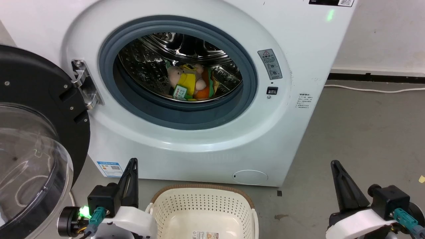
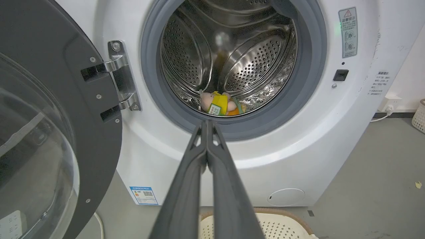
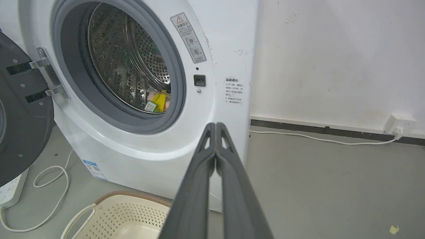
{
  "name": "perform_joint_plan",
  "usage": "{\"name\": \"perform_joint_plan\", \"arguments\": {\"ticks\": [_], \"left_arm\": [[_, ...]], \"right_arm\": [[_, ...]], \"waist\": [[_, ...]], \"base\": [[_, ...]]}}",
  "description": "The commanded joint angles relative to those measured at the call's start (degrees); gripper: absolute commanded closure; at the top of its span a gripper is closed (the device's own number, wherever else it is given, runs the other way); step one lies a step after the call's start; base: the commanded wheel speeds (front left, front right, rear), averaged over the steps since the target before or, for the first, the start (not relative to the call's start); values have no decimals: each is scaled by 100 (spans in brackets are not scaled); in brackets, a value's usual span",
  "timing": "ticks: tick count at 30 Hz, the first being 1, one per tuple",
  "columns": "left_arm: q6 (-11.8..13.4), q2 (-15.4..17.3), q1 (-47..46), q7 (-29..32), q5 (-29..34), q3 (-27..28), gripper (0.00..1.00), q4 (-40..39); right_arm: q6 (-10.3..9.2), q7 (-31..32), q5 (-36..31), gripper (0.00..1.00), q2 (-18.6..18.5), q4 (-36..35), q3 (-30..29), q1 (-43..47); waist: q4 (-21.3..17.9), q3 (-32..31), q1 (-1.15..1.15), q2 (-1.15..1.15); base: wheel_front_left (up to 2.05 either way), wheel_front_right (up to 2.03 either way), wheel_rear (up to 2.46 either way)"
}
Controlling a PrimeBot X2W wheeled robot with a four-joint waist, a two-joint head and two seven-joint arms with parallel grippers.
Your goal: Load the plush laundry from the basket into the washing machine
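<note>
toys: pink-beige doll [image 1: 183,79] and orange bun plush [image 1: 203,94] lie touching at the bottom of the drum [image 1: 146,63]
basket [image 1: 202,202]: the part I can see looks bare apart from a sticker [image 1: 206,235]
left gripper [image 1: 133,161]: fingers pinched together, holding nothing, just beside the basket
right gripper [image 1: 334,163]: same, closed and empty, well off to the other side
tip: loading looks done imo. Check the basket's cut-off near end first, and keep both arms clear of the open door [image 1: 40,86]

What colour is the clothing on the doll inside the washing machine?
The doll wears yellow; the head view shows it best.
</note>
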Motion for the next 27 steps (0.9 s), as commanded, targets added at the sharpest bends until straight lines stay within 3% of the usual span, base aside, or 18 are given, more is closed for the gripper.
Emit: {"name": "perform_joint_plan", "arguments": {"ticks": [1, 27], "left_arm": [[-1, -2, 69, 36, 47, 45, 100, -36], [-1, -29, 109, 328, 184, 173, 100, -95]], "right_arm": [[-3, 40, -70, 100, -6, 23, -15, -73], [-4, 334, -363, 100, -8, 79, -22, -106]], "waist": [[-3, -8, 0, 0], [-45, -115, 0, 0]], "base": [[0, 0, 0], [0, 0, 0]]}}
